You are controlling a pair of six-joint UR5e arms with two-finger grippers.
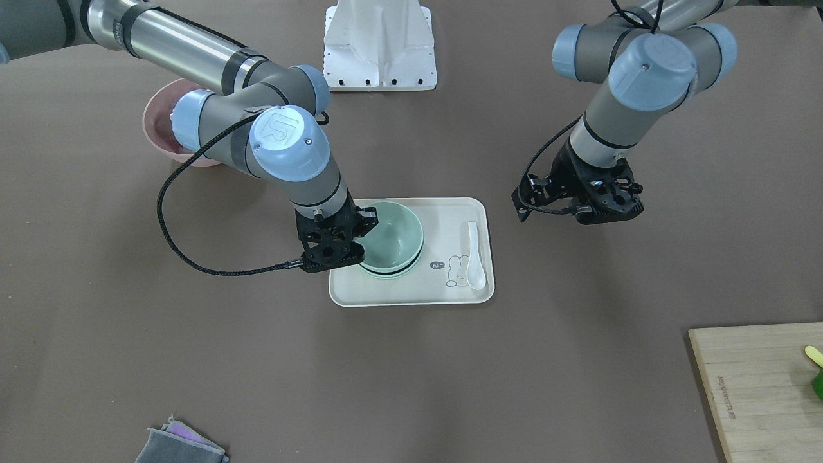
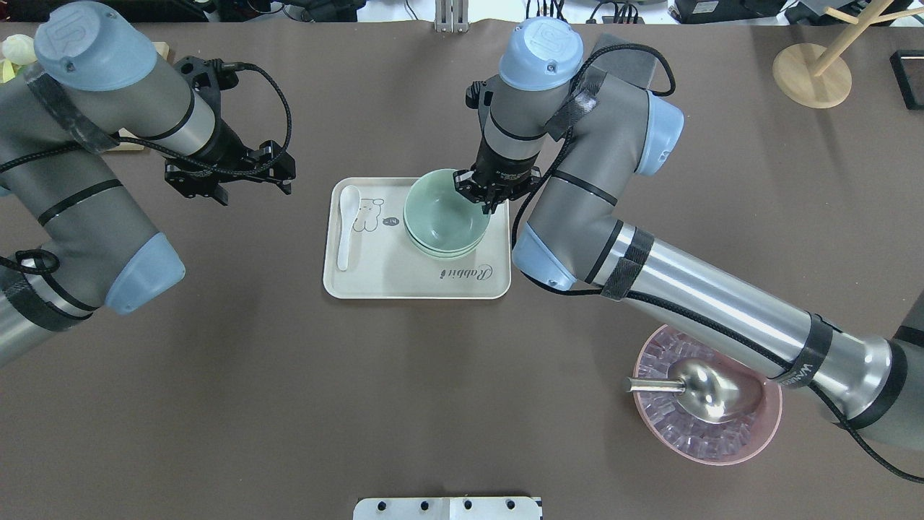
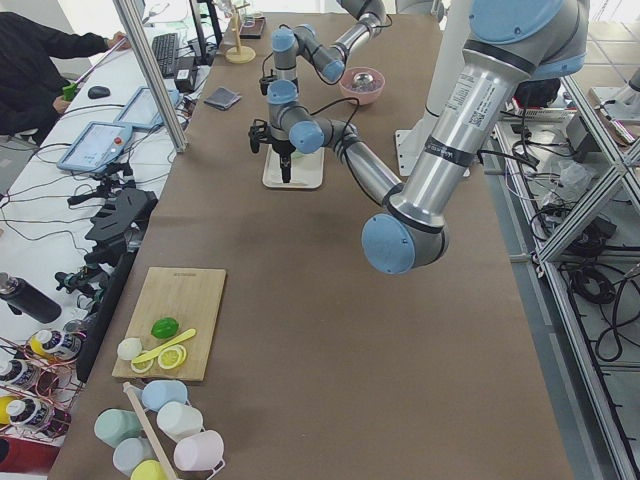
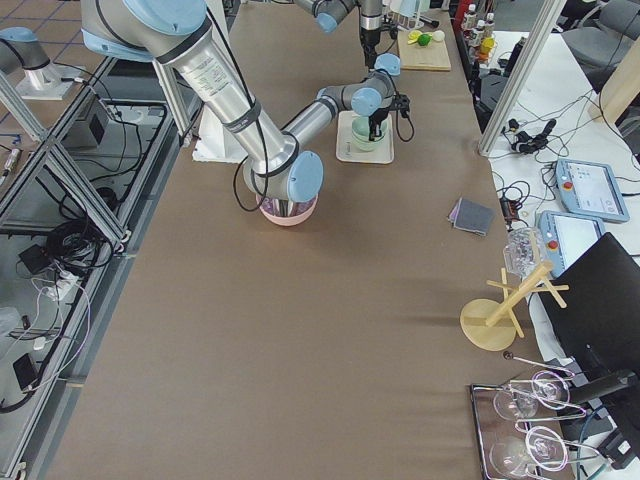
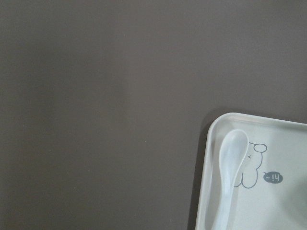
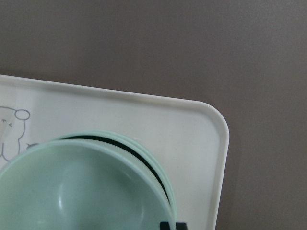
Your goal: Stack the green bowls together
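Right gripper [image 2: 482,201] is pinching the rim of the top green bowl [image 2: 440,217], with one finger inside the lip and one outside, on the side of the bowl facing the robot's right. That bowl is nesting in the other green bowls [image 1: 384,274], whose rims are peeking out from under it on one side, so it is sitting a little off-centre. I cannot tell whether it is resting fully in them or hanging just above. The whole stack is standing on a cream tray [image 2: 433,285] in the middle of the table [image 2: 216,404], toward the tray's end nearest the right arm. A white spoon [image 2: 346,227] is lying along the tray's other end, beside a little rabbit drawing [image 2: 369,213] and apart from the bowls. Left gripper [image 1: 604,204] is hovering over bare table beyond the spoon end of the tray, touching nothing, and its fingers are standing wide open. Off to the robot's right, a pink bowl [image 2: 722,448] is holding a metal scoop [image 2: 711,390] under the right arm's forearm. A wooden board [image 1: 759,386] is lying at one table corner, and a grey cloth [image 1: 180,445] is lying at the table's edge.
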